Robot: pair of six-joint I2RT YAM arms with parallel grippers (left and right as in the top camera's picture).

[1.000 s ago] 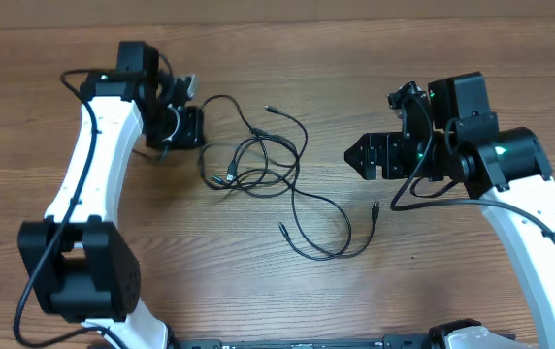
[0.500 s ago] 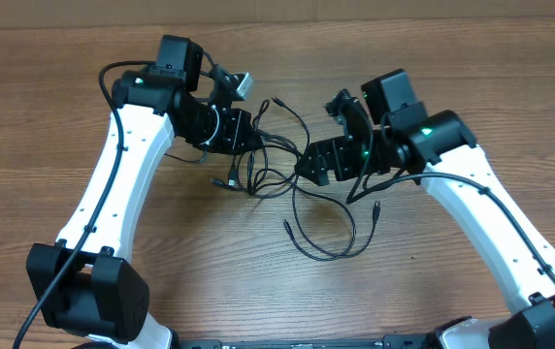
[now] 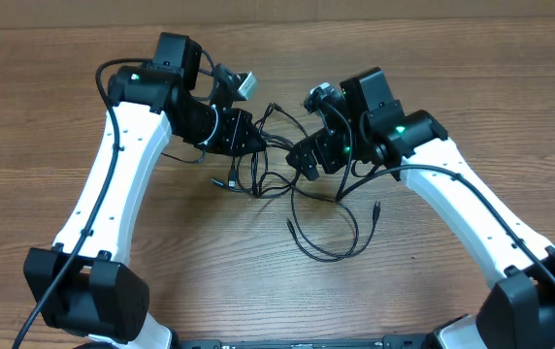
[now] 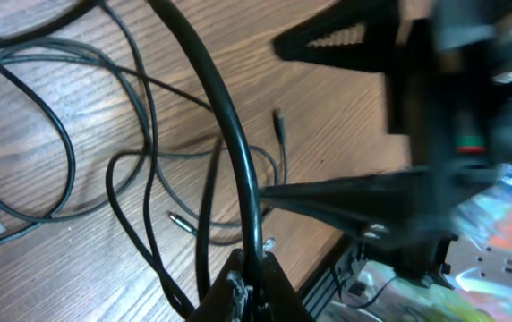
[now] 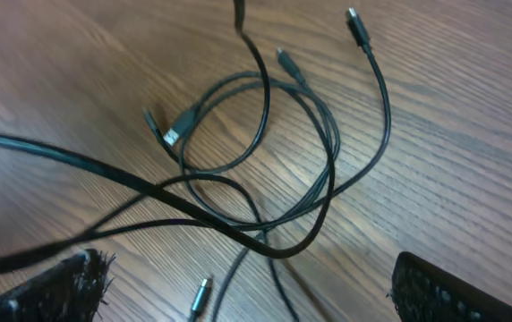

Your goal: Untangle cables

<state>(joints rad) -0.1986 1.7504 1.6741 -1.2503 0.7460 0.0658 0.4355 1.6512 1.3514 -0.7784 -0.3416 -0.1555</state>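
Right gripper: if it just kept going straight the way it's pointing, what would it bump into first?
Most likely the cables: one strand, seemingly lifted, crosses just ahead of the open jaws of the right gripper. Depth is unclear; behind that strand lies the table.

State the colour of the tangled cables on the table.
The cables are black; the right wrist view shows them best, against the brown wood.
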